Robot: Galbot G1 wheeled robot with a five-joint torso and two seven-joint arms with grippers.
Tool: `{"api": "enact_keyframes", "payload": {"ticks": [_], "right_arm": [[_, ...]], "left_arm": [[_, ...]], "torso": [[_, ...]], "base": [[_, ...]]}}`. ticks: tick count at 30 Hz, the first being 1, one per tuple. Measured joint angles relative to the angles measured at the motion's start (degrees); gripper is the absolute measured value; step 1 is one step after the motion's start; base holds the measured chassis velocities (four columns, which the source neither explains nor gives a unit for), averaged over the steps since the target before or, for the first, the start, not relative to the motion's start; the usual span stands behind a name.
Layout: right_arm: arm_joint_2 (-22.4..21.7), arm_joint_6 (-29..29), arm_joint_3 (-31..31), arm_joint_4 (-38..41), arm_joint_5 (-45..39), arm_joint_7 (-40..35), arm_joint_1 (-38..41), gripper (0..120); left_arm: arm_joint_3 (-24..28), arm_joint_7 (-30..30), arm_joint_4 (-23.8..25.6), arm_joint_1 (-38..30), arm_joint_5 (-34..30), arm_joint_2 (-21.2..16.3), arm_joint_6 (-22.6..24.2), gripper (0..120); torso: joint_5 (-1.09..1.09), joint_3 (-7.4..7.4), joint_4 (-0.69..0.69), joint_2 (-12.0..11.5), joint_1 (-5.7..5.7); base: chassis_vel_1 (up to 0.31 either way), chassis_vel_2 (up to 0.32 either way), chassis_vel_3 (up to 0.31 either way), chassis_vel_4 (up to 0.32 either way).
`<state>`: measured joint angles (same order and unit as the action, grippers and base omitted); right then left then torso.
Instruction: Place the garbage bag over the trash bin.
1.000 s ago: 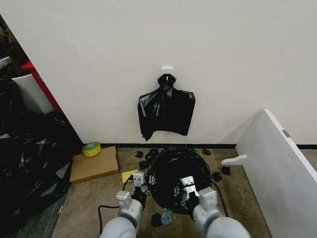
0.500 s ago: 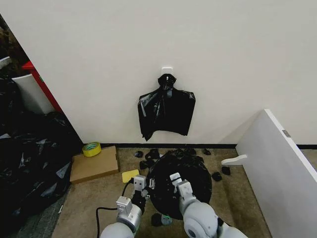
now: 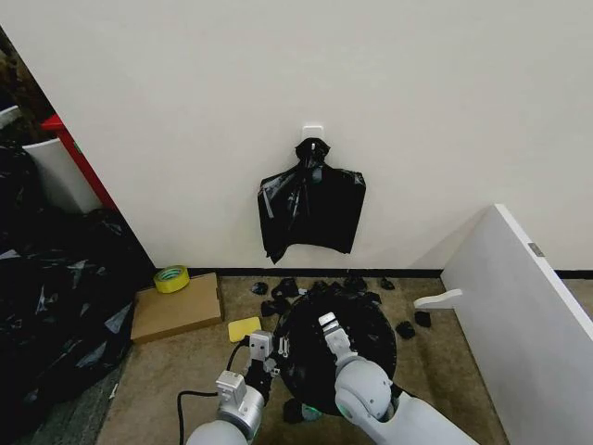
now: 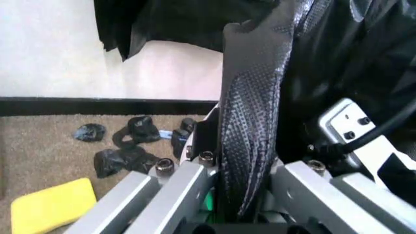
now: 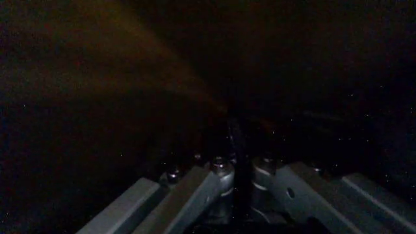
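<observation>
Carpet by the wall carries the bin [image 3: 310, 409], draped in the bag [image 3: 357, 320]. Left gripper [image 3: 271, 349] at its left rim, right gripper [image 3: 331, 334] inside. Left wrist: jaws clamped on bag film. Right wrist: jaws together in darkness, maybe pinching film. Tugging could tear it.

My right gripper [image 3: 326, 322] has swung from the near right rim of the trash bin [image 3: 310, 411] across to its middle and now reaches farther over the garbage bag [image 3: 361, 324], my forearm lying across the opening. The bag's far edge now sits lower and flatter.
</observation>
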<state>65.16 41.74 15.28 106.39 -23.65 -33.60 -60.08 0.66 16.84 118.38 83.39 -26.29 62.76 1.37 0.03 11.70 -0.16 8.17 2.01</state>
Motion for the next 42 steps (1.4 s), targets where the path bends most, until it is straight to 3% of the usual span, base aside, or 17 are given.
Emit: {"api": "enact_keyframes", "payload": {"ticks": [14, 24, 37, 42], "right_arm": [[0.6, 0.0, 1.1, -1.8, -5.5, -1.0, 2.9, 0], [1.1, -0.4, 3.1, -1.4, -1.8, 0.7, 1.0, 0], [0.2, -1.8, 0.9, -3.5, 0.2, 2.1, 1.0, 0], [1.4, -10.5, -0.1, -3.8, 1.9, 6.0, 0.3, 0]], "left_arm": [[-0.1, 0.0, 0.6, 1.3, 0.4, 0.1, 0.0, 1], [-0.1, -0.1, 1.3, 2.0, 0.7, 0.3, 0.1, 1], [-0.4, -0.3, 2.5, 2.6, 0.2, -0.2, 0.5, 1], [-0.4, -0.4, 2.7, 2.7, -0.6, -0.1, 1.0, 1]], "torso": [[0.00, 0.00, 0.02, 0.0, 0.00], [0.01, 0.00, 0.02, 0.0, 0.00], [0.00, 0.00, 0.00, 0.0, 0.00], [0.01, 0.00, 0.02, 0.0, 0.00]], "base": [[0.000, 0.000, 0.000, 0.000], [0.000, 0.000, 0.000, 0.000], [0.000, 0.000, 0.000, 0.000], [0.000, 0.000, 0.000, 0.000]]}}
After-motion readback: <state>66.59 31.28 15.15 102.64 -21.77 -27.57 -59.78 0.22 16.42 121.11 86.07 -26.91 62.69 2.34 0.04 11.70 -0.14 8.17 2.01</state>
